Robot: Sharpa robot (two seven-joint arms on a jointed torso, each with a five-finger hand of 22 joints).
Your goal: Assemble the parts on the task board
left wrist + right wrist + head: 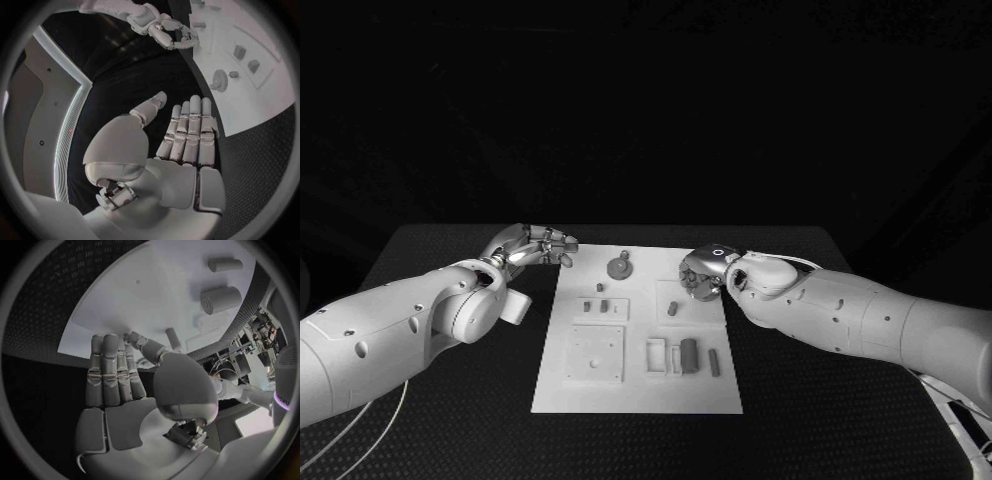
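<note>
The left hand (531,245) hovers just off the far left corner of the task board (574,390), over the black surface (444,250). In its wrist view the fingers (187,135) lie straight and side by side with the thumb apart, palm bare, so it is open and holds nothing. It looks to be waiting, or about to reach in.

On the board, the parts sit in groups: a round geared piece (620,267) near the far edge, small blocks (602,306) in a recessed plate on the left half, a short peg (674,308) toward the middle, and upright bars (688,353) with a thin strip (714,362) on the near right.

The right hand (701,274) is at the far right part of the board, above a raised square. Its wrist view shows the fingers (112,375) extended together, the thumb bent toward them, a round part gripped; it reads as closed. My judgement: it has just taken hold of that part. It should keep the part firmly gripped and lift straight so neighbouring pieces stay put.

There is open surface on both sides and beyond the far edge; the board's right edge lies close under the right forearm, so lift clear of it before sweeping across
</note>
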